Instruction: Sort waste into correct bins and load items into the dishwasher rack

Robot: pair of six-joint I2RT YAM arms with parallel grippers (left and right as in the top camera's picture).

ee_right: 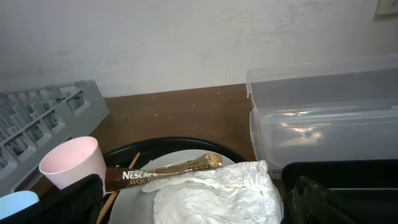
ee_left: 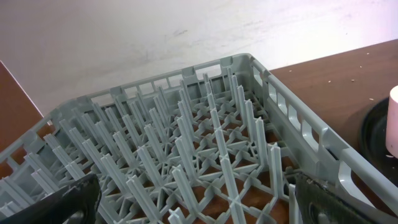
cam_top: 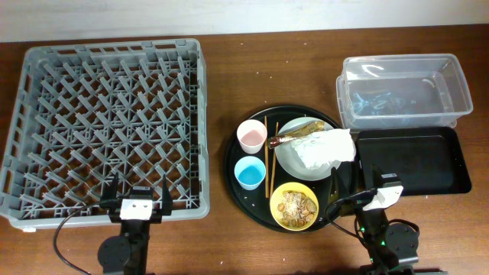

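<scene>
The left hand (cam_top: 140, 188) and right hand (cam_top: 357, 183) stand spread; yellow bowl (cam_top: 275, 197) holds scraps (cam_top: 296, 205).

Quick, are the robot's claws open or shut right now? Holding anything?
Left gripper: open, holding nothing.
Right gripper: open, holding nothing.

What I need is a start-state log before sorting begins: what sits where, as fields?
rack: dishwasher rack, left side, empty
round tray: holds pink cup, blue cup, chopsticks, plate, yellow bowl
plate: napkin and gold wrapper on it
bowl: food scraps inside
bins: clear tub beyond black tray, right side
grippers: left gripper and right gripper open, holding nothing
</scene>
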